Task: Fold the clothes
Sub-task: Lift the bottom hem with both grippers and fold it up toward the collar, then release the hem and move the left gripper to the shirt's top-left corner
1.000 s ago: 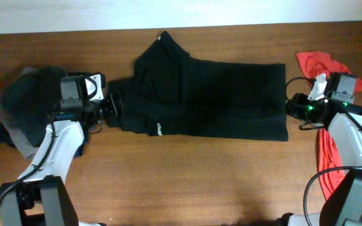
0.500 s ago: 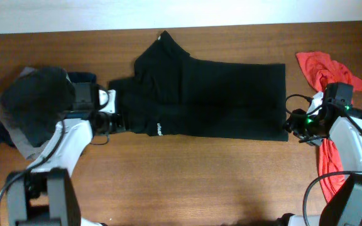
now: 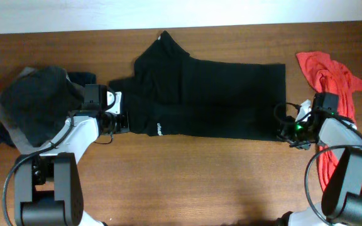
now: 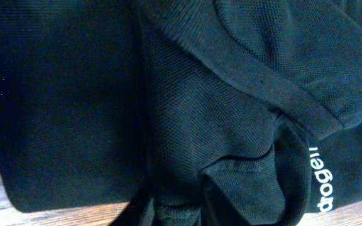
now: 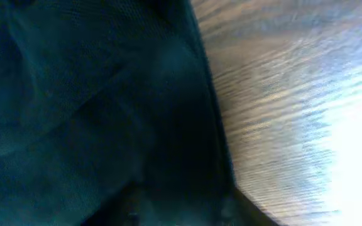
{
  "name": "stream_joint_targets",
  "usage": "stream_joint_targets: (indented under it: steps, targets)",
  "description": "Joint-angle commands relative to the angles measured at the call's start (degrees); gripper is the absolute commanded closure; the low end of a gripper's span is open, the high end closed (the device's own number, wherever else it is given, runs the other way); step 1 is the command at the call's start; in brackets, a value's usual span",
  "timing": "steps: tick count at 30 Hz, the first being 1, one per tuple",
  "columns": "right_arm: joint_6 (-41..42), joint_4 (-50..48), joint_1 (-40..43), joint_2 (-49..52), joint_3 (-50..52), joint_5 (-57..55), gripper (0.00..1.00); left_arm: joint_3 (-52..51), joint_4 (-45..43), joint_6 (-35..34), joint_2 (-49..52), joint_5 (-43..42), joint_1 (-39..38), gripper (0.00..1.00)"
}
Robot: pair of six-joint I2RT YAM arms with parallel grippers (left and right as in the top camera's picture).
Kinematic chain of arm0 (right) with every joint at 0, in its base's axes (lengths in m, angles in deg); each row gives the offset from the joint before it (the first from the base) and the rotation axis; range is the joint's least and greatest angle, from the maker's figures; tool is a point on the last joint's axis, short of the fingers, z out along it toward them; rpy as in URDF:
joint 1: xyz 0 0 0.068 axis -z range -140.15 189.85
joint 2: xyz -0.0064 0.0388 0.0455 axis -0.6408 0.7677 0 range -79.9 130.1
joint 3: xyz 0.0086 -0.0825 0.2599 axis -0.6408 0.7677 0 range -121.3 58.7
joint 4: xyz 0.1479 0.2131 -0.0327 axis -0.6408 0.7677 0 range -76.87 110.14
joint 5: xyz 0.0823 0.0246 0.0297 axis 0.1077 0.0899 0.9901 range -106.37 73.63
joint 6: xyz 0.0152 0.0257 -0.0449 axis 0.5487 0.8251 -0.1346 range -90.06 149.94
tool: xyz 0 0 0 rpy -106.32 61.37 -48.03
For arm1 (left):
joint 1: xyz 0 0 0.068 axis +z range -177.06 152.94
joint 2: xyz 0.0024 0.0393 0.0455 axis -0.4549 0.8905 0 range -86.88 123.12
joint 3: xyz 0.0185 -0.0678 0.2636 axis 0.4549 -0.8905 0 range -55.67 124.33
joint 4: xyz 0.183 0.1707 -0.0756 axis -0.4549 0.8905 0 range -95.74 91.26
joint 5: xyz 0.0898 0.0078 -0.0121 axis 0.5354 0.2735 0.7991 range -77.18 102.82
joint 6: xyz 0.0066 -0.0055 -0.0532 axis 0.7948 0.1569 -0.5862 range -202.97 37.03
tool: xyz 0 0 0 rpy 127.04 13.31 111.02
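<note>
At the left edge of the black T-shirt [image 3: 212, 100], the left gripper [image 3: 122, 120] pinches a puckered fold of fabric near the white print. The right gripper [image 3: 286, 129] sits at the shirt's lower right corner; its wrist view is blurred, but it stands partly open. The shirt lies spread across the table [image 3: 187, 182], between both grippers.

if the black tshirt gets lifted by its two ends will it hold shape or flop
Probably flops: the black T-shirt lies in soft folds and wrinkles, so its middle would likely sag. The knit looks thin, so likely light. Its stacked layers may slide apart.
</note>
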Motion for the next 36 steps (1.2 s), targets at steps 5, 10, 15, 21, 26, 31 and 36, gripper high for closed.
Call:
stream_joint_targets:
  steps: [5,10,15,21,26,31,36]
  targets:
    - [0.28,-3.5,0.11,1.11,0.68,2.56,0.9,-0.48,-0.02,0.31,0.2,0.66,0.07,0.92]
    - [6.08,2.54,0.11,0.04,0.61,-8.66,0.96,-0.48,1.84,0.31,0.2,0.66,0.39,0.93]
    - [9.27,10.27,0.17,-3.69,0.2,-24.04,0.96,0.0,8.15,0.22,0.17,0.39,0.7,0.99]
    - [12.24,14.23,0.15,-8.72,0.2,-32.37,0.96,1.27,19.04,-0.74,0.17,0.22,0.7,0.99]
    - [13.09,15.87,0.15,-9.66,0.2,-32.35,0.96,1.27,24.17,-2.34,0.07,0.2,0.7,0.99]
    - [13.07,17.59,0.15,-9.66,-0.26,-29.94,0.46,4.17,26.6,-1.29,-1.07,-8.02,0.7,0.44]
    - [13.44,22.16,0.17,-9.68,-4.5,-29.55,0.37,15.72,38.36,1.99,-3.87,-6.34,0.7,0.3]
